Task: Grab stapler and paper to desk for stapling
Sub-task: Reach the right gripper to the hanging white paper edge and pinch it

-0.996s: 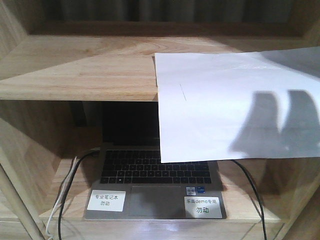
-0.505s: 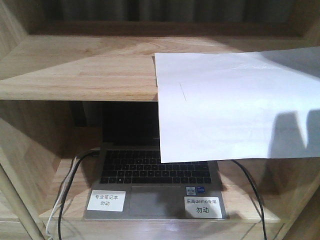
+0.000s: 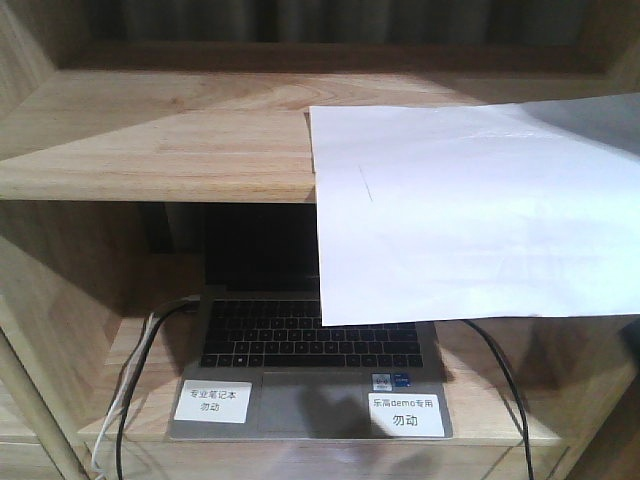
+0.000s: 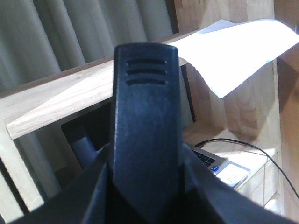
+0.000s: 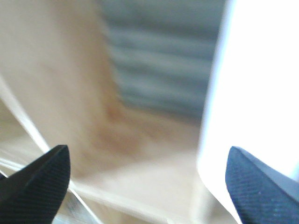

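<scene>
One paper (image 3: 470, 220). One stapler (image 4: 145, 116). One laptop (image 3: 300, 345), carrying two white labels, a left label (image 3: 212, 400) and a right label (image 3: 405, 413), plus one blue sticker (image 3: 395, 381). Three cables: a left black cable (image 3: 170, 312), a right black cable (image 3: 500, 375) and one white cable (image 3: 103, 445). Two shelves: upper shelf (image 3: 160, 140), lower shelf (image 3: 130, 350).

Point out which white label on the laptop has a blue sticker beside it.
The label right of the trackpad: the blue sticker sits just above it. The label left of the trackpad has none nearby.
</scene>
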